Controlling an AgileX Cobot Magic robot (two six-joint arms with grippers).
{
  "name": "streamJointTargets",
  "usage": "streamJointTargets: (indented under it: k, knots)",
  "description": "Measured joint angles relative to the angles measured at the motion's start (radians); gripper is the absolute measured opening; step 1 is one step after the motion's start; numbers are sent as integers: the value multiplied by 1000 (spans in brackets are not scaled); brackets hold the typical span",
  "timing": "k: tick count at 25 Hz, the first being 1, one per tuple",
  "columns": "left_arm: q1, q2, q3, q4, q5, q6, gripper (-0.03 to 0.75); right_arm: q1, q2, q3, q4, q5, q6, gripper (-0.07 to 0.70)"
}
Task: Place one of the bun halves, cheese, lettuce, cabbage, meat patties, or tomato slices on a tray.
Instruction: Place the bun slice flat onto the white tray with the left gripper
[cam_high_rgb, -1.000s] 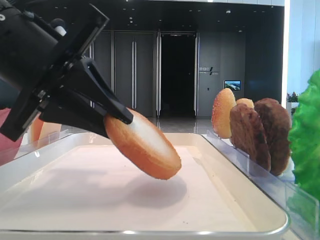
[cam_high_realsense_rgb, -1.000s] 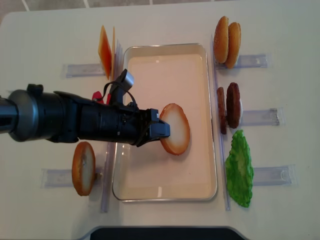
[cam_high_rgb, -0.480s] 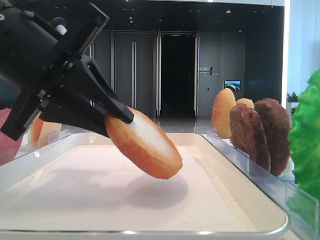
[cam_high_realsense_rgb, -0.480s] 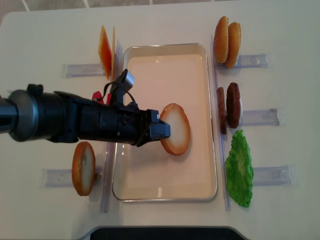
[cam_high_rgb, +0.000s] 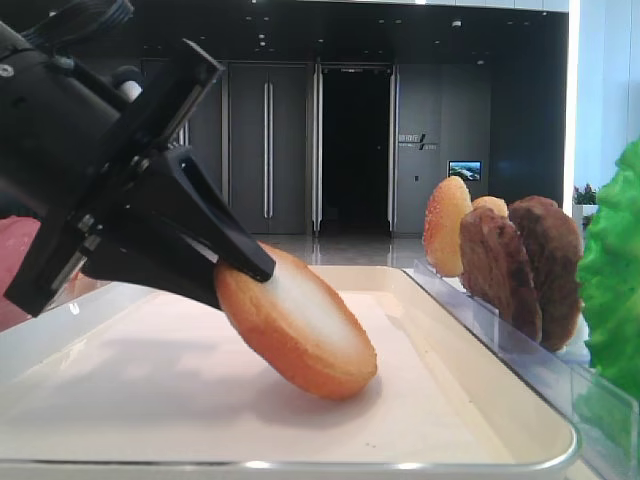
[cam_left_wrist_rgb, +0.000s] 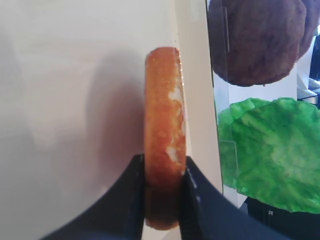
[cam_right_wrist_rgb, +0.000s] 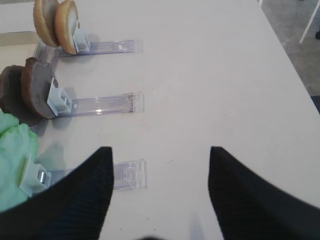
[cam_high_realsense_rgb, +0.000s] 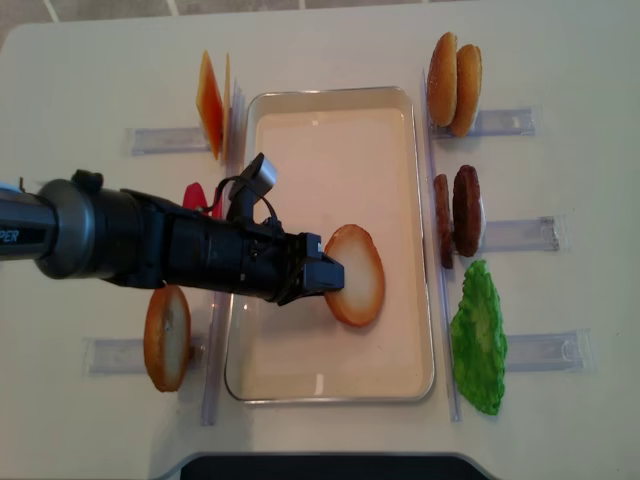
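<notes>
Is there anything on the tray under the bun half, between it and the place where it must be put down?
Nothing visible. The left gripper holds the bun half tilted, its lower edge at or almost on the bare tray floor. The tray holds nothing else, and the patties and lettuce stand outside its right rim.

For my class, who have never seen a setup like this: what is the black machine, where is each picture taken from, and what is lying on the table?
It is a two-armed robot. One picture looks down from above, one sits low at the tray's edge, and one camera rides on each wrist. The left gripper is shut on a bun half, tilted, its lower edge on or just above the tray. The right gripper is open over bare table. Around the tray stand cheese, another bun half, domed buns, meat patties and lettuce.
</notes>
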Motion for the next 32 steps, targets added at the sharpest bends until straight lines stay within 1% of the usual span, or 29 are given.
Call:
streamJointTargets:
  k: [10,15,16,18,20,22,24,26,29,31,32]
  knots:
    - [0,0,-4,-1,-4,5,139,0,0,0,0,0,0,429]
    - [0,0,-4,-1,-21,-3,139,0,0,0,0,0,0,429]
    - [0,0,-4,-1,-23,-16,152,0,0,0,0,0,0,429]
    - [0,0,-4,-1,-26,-35,208,0,0,0,0,0,0,429]
    - [0,0,-4,9,-27,-60,291,0,0,0,0,0,0,429]
    - [0,-1,-4,34,-27,-83,354,0,0,0,0,0,0,429]
    - [0,-18,-4,67,-36,-120,398,0,0,0,0,0,0,429]
    - [0,-47,-4,114,-53,-173,419,0,0,0,0,0,0,429]
    - [0,-108,-4,216,-84,-280,429,0,0,0,0,0,0,429]
    - [0,-154,-4,288,-104,-372,430,0,0,0,0,0,0,429]
    - [0,-173,-4,329,-106,-412,430,0,0,0,0,0,0,429]
